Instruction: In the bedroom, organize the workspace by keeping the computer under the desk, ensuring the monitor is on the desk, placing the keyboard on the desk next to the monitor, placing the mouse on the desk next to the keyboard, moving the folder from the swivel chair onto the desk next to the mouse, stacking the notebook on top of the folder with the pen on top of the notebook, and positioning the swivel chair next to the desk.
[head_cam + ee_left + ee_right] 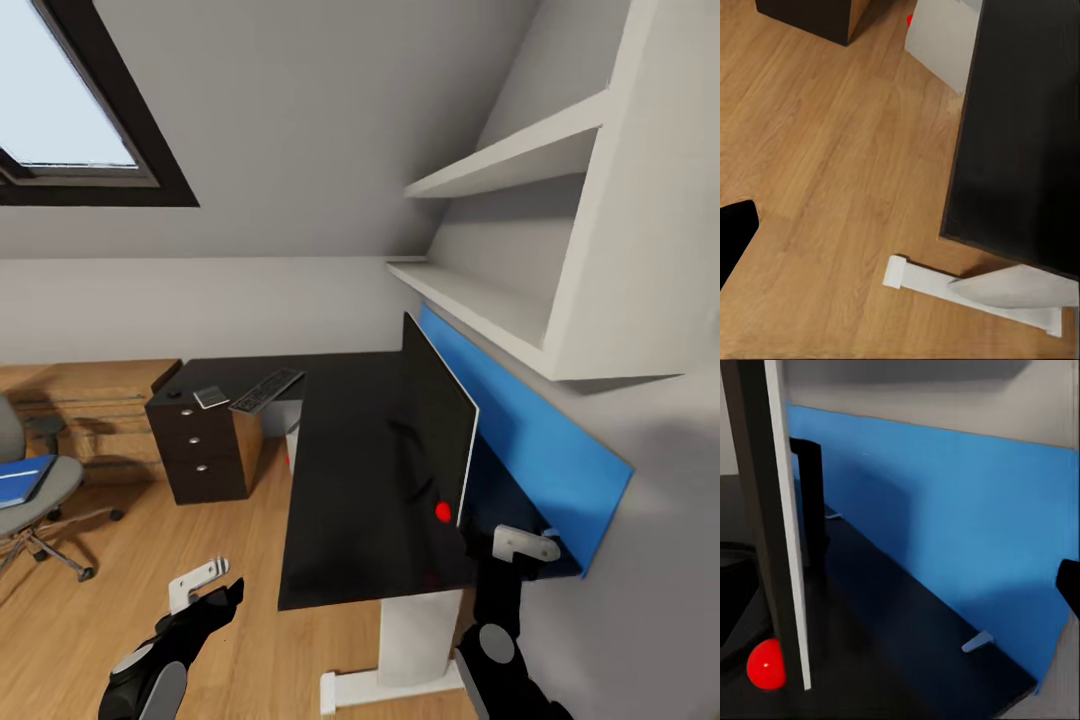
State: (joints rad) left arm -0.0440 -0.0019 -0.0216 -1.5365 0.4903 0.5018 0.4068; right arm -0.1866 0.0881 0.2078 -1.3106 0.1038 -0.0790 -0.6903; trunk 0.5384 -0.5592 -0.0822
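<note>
The right gripper (525, 545) is hanging at the near end of the tabletop (340, 500), behind the monitor (435, 430). One pale finger is showing there, but the pictures are not making clear whether the fingers are spread or closed, and nothing is showing between them. The right wrist view is looking along the gap between the monitor's thin edge (784, 525) and the blue back panel (945, 525), with the red dot (765, 664) glowing at the screen's lower corner.

The left gripper (200, 585) is hovering high over the wood floor (120, 620), off the tabletop's near end. Its state cannot be told either; it is carrying nothing that can be seen.

Outward from the arms, the monitor is standing upright on the tabletop, close to the back panel. The keyboard (266, 390) is lying at the far corner, well apart from the monitor, with the notebook (211, 397) just beside it and a small dark thing, probably the mouse (175, 394), a little further along. The light computer (941, 37) is sitting under the desk. The folder (22, 480) is resting on the swivel chair (30, 490), well apart from the desk.

The monitor is likely top-heavy, with a fragile, smooth panel, so it would be better nudged low at its stand or gripped at the rim than pressed on the screen. The keyboard is probably stiff and light; taking a long edge should keep it level. The folder is thin, so its overhanging edge looks the best hold.
</note>
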